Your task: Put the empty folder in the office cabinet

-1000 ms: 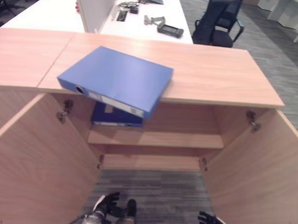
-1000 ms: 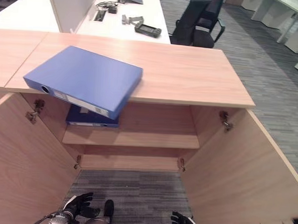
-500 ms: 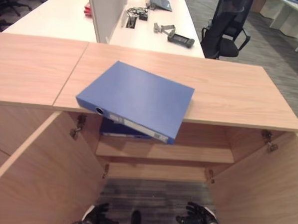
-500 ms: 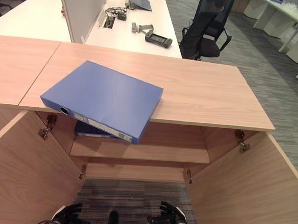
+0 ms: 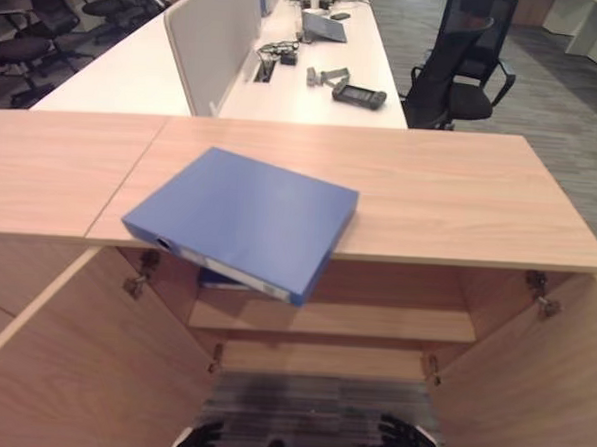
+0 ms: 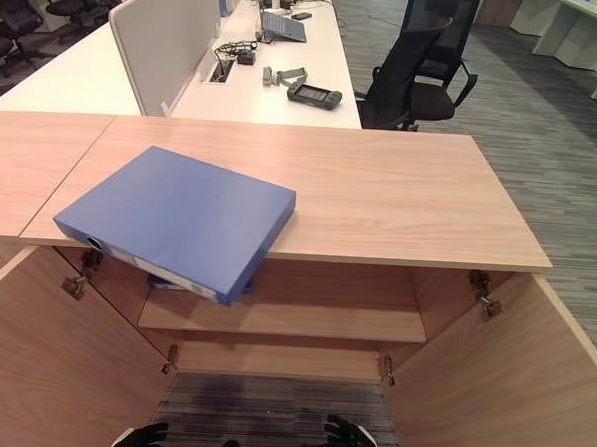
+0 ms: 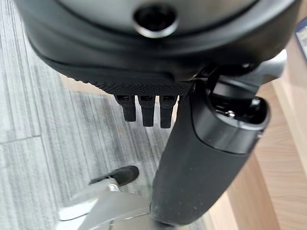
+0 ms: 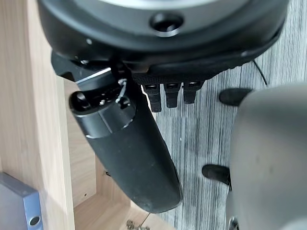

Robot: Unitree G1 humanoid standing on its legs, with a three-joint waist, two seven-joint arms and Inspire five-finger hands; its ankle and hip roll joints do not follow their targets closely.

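Office cabinet (image 5: 400,204): doors swung wide, shelf ready.
Folder (image 5: 244,219): atop, corner overhanging, easy to grab.
Left hand (image 7: 158,81): low, fingers relaxed, empty.
Right hand (image 8: 168,76): likewise.

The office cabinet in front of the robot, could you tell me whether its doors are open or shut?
Open. Both doors of the office cabinet swing outward, showing its shelf, while the blue folder lies on top, overhanging the front edge.

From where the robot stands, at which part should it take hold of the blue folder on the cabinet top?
At the overhanging near corner of the blue folder. It lies flat and skewed, its spine end jutting past the cabinet top edge, so fingers could likely slip underneath from the front.
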